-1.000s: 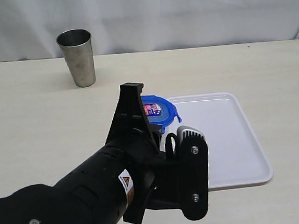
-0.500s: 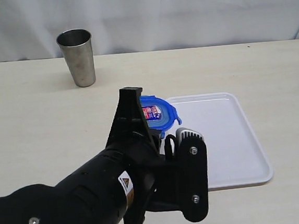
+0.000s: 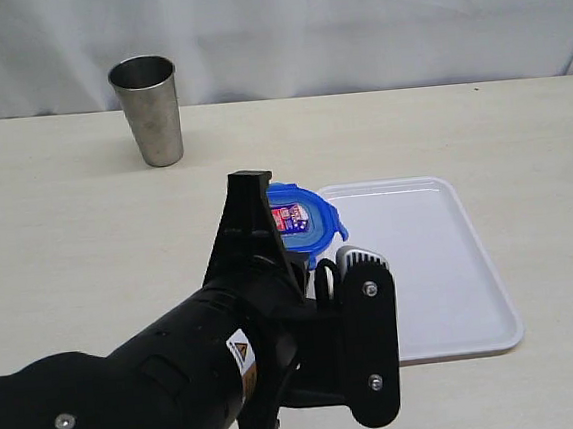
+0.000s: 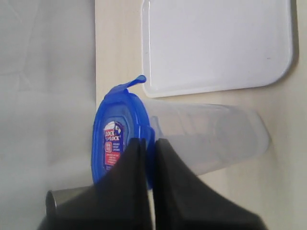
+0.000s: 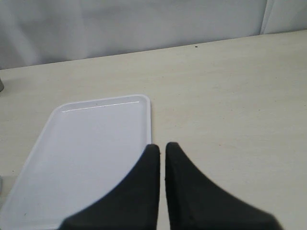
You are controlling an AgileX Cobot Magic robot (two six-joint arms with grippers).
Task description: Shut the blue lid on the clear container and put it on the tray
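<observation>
Well, the container [image 4: 211, 136] stands roughly upright beside the tray [image 4: 216, 43], lid [image 4: 117, 136] uppermost, its rim pinched by the left tool [image 4: 148, 143].

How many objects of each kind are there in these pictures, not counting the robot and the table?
tumbler: 1
container: 1
lid: 1
tray: 1
Total: 4
</observation>
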